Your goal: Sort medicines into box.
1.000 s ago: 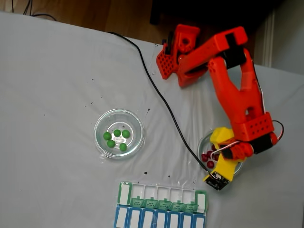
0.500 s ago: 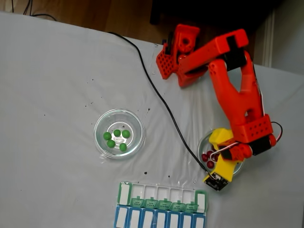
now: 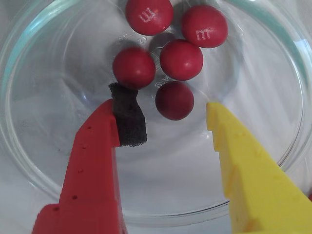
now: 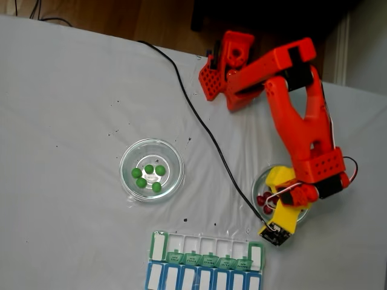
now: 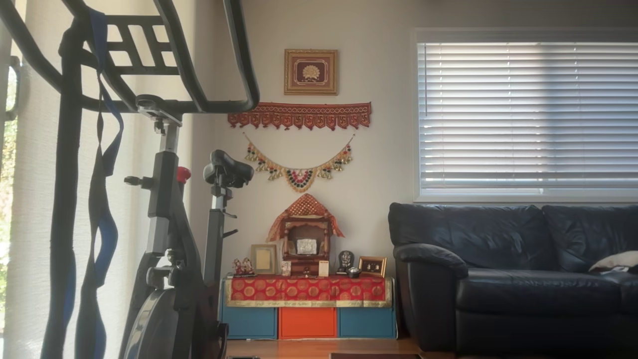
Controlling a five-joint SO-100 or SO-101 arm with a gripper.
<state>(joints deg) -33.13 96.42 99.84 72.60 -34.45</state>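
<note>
Five red medicines (image 3: pixel 174 100) clustered upper centre of wrist view, inside glass dish (image 3: pixel 273 161). Nearest ball sits just above gap of gripper (image 3: pixel 168 122), between spread-apart fingers, nothing grasped. Box (image 4: pixel 207 249) lower centre of fixed view, left of dish.

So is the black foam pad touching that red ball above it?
Touching: in the wrist view the foam pad on the red finger meets the red ball with no gap.
</note>
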